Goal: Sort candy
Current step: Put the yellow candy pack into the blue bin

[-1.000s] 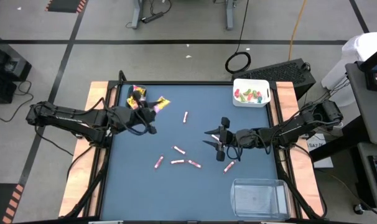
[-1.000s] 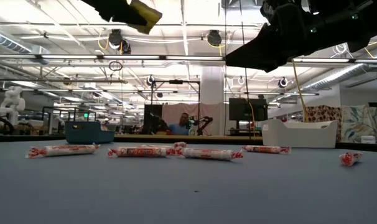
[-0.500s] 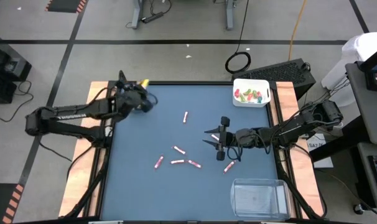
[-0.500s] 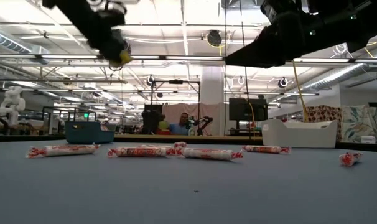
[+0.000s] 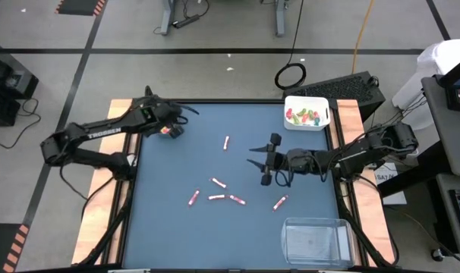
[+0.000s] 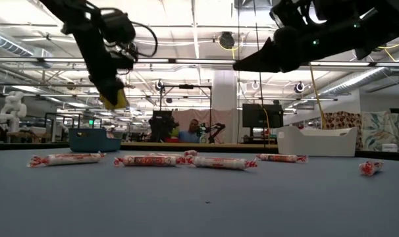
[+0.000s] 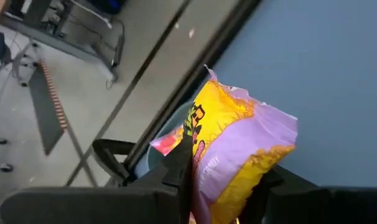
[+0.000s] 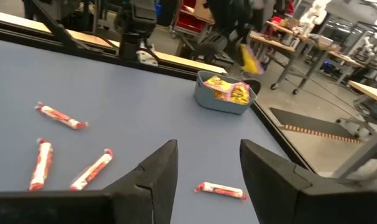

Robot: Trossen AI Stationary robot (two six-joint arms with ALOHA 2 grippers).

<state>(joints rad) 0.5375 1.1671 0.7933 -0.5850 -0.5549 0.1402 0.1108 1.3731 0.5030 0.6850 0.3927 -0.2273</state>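
My left gripper (image 5: 170, 128) hangs over the table's far left corner, shut on a yellow and pink candy packet (image 7: 238, 149). Below it stands the teal bin (image 8: 224, 98), which holds more yellow packets; in the high view the arm hides it. Several pink-white candy sticks (image 5: 217, 197) lie flat on the blue mat's middle. My right gripper (image 5: 260, 163) hovers open above the mat, right of the middle, with nothing between its fingers (image 8: 167, 171). My left gripper pinches the packet's lower part (image 7: 204, 183) between its two fingers (image 7: 181, 165). The rest of the packet sticks out past the fingertips. The fingers slant down toward the far edge and the right. The packet (image 6: 114, 99) is lifted clear, above the teal bin (image 6: 94, 140).
A white bin (image 5: 307, 114) with green and red pieces stands at the far right corner. A clear bin (image 5: 315, 241) stands at the near right. One stick (image 5: 226, 142) lies apart toward the far edge, another (image 5: 280, 202) near the right. Bare mat lies at the near left.
My left gripper has swung with the packet toward the table's far left corner, tipped its fingers downward and sunk toward the teal bin, staying shut on the packet. My right gripper has shifted slightly toward the far edge and rolled a little.
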